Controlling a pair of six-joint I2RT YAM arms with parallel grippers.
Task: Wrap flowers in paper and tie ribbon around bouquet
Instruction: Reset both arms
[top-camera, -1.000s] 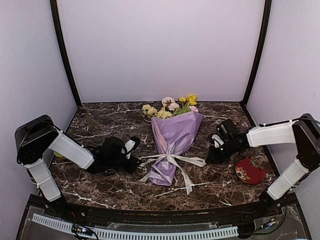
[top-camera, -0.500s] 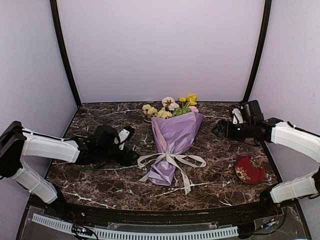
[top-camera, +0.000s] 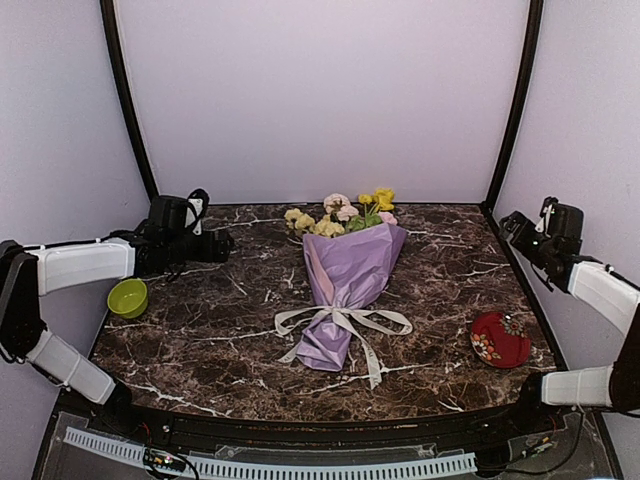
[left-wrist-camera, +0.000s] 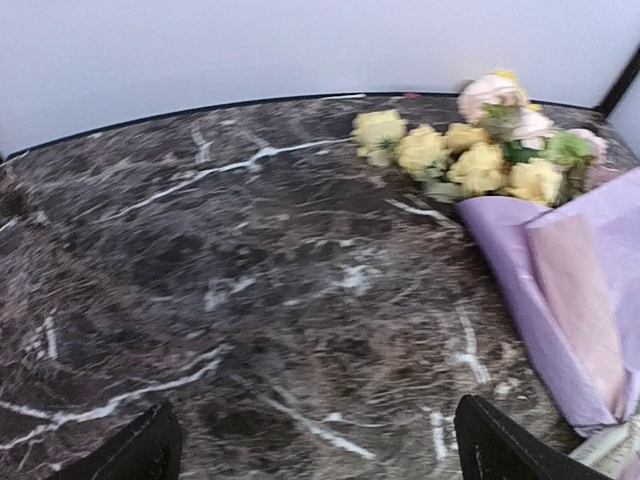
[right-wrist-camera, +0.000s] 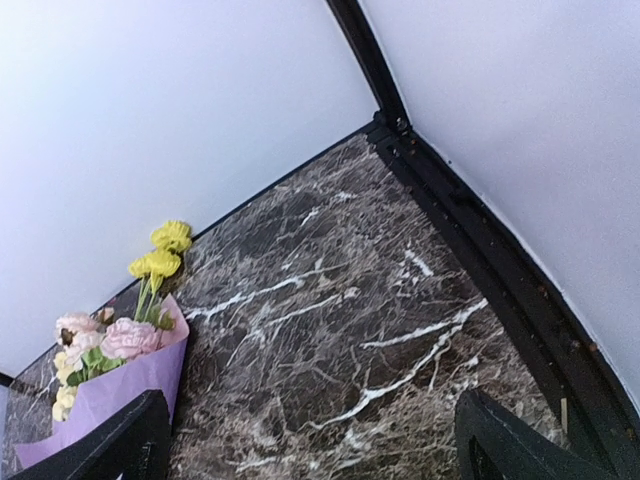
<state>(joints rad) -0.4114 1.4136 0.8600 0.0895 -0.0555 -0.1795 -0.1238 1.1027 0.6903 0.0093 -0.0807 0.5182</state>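
Note:
The bouquet (top-camera: 348, 270) lies in the middle of the marble table, blooms toward the back wall. Its flowers (top-camera: 340, 214) (left-wrist-camera: 470, 160) (right-wrist-camera: 150, 268), yellow and pink, stick out of the lilac paper (top-camera: 352, 262) (left-wrist-camera: 570, 290) (right-wrist-camera: 105, 400) cone. The cream ribbon (top-camera: 340, 320) is tied in a bow round the cone's narrow lower part, its tails trailing forward. My left gripper (top-camera: 220, 244) (left-wrist-camera: 315, 455) hovers open at the back left, apart from the bouquet. At the back right corner my right gripper (top-camera: 510, 224) (right-wrist-camera: 315, 445) is open. Neither holds anything.
A small green bowl (top-camera: 127, 297) sits at the left edge below my left arm. A red patterned dish (top-camera: 500, 338) lies at the front right. Black corner posts (top-camera: 512, 110) and pale walls close in the table on three sides.
Both grippers went from shut to open and drew back from beside the bow, the left toward the back left, the right toward the back right corner. The bouquet stayed put.

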